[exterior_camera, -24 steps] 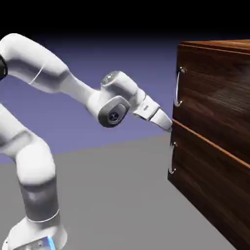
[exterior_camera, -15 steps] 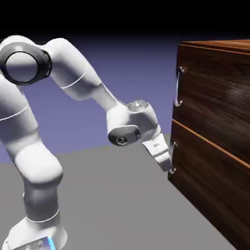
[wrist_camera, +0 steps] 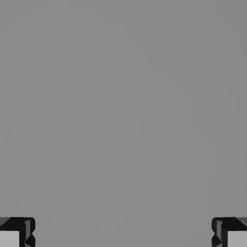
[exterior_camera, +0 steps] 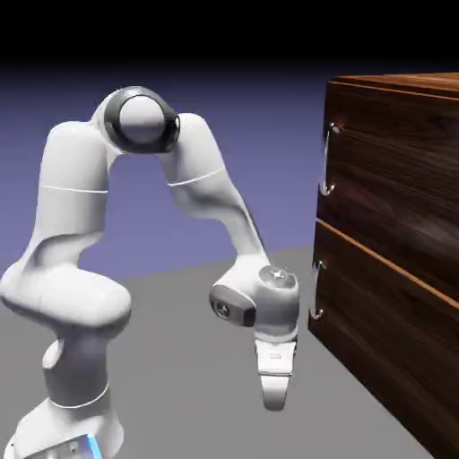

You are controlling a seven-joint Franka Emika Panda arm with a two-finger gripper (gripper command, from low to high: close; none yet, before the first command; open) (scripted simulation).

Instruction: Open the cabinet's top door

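One open hand (exterior_camera: pixel 274 394) pointing down, grey floor (exterior_camera: pixel 211 385) around it, apart from the cabinet's (exterior_camera: pixel 394 197) front edge

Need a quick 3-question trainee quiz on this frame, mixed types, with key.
1. True or false: the gripper is holding the top door's handle.
2. Multiple choice: what fills most of the hand view? A) dark wood B) plain grey surface C) a silver handle
3. Fill in the blank: in the exterior view, the top door of the cabinet is ____ (open/closed).

Key: 1 false; 2 B; 3 closed
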